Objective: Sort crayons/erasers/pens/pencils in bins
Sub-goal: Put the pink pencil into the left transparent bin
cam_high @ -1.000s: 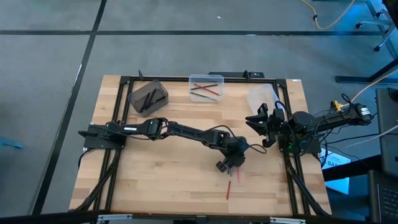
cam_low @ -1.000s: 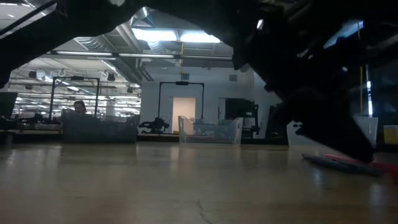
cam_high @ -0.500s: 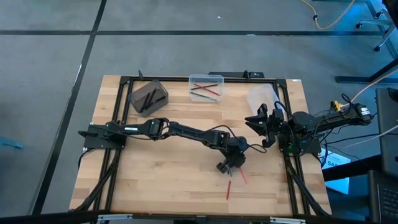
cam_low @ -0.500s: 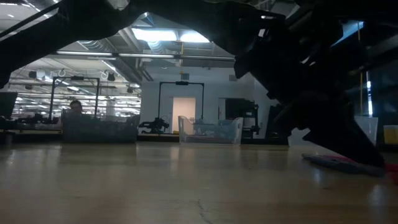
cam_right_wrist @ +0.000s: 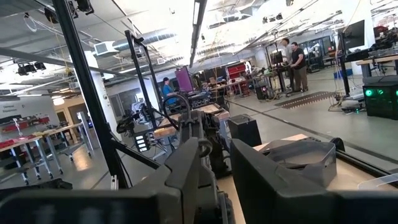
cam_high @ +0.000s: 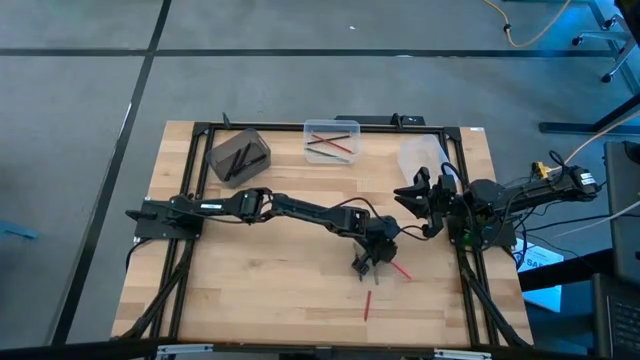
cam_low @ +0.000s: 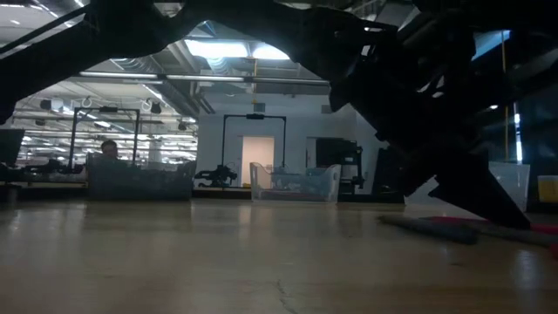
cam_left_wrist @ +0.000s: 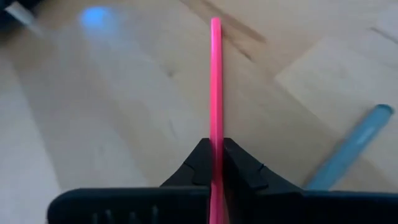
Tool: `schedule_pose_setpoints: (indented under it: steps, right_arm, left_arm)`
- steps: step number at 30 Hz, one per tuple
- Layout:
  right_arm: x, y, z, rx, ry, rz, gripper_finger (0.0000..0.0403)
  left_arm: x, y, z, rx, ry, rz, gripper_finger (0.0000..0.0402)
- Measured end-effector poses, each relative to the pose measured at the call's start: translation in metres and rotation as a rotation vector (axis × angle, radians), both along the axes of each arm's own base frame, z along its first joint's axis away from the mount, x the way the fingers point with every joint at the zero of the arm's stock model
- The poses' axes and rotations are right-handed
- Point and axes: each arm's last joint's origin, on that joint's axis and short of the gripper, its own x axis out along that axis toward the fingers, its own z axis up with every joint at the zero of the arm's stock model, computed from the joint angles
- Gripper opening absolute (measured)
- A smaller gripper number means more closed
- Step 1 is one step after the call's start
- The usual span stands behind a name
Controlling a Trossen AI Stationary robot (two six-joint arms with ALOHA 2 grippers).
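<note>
My left gripper [cam_high: 368,262] is right of the table's middle and is shut on a thin pink stick [cam_high: 398,268]. The stick points out past the fingers toward the right edge. A blue-grey stick [cam_left_wrist: 348,149] lies flat on the wood beside it, and a red stick [cam_high: 367,303] lies nearer the front edge. At the back stand a dark grey bin [cam_high: 240,157], a clear bin [cam_high: 332,142] and a whitish bin [cam_high: 420,155]. The first two hold sticks. My right gripper [cam_high: 415,190] hangs open at the right side, touching nothing. My left gripper [cam_left_wrist: 216,146] pinches the pink stick near one end [cam_left_wrist: 216,134] between its two fingers. The fingers slant down from the table's left, and the stick runs straight on along them. The stick's far end [cam_left_wrist: 216,25] stays low over the wood; I cannot tell whether it touches.
Black frame rails [cam_high: 300,127] run along the back and both sides of the wooden table. Bare wood lies at the front left [cam_high: 260,290]. Beyond the table, the low view shows a workshop with a person far off.
My left gripper has sunk a little and shut on the pink stick. The stick has swung round: it lay pointing toward the near edge, and its free end now points toward the right edge. The blue-grey stick beside it has shifted on the table.
</note>
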Motion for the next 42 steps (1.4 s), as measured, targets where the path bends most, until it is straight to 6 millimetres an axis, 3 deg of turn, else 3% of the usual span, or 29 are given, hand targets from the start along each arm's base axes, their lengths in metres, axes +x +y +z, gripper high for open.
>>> schedule_pose_setpoints:
  steps: [6, 12, 23, 34, 42]
  right_arm:
    - [0.000, 0.000, 0.000, -0.001, -0.001, 0.002, 0.0097]
    - [-0.002, 0.002, 0.002, -0.013, -0.027, 0.057, 0.0097]
    - [-0.011, 0.006, 0.010, -0.080, -0.100, 0.110, 0.0097]
    - [-0.013, 0.012, 0.010, -0.083, -0.092, 0.156, 0.0097]
    - [-0.014, 0.016, 0.009, -0.089, -0.089, 0.163, 0.0097]
  left_arm:
    - [0.000, 0.005, 0.012, 0.084, -0.021, 0.080, 0.0003]
    - [-0.006, 0.027, 0.027, 0.188, 0.012, 0.197, 0.0002]
    - [-0.016, 0.057, 0.055, 0.170, 0.056, 0.295, 0.0003]
    - [-0.045, 0.100, 0.094, 0.190, 0.195, 0.386, 0.0002]
    - [-0.067, 0.124, 0.136, 0.179, 0.200, 0.444, 0.0001]
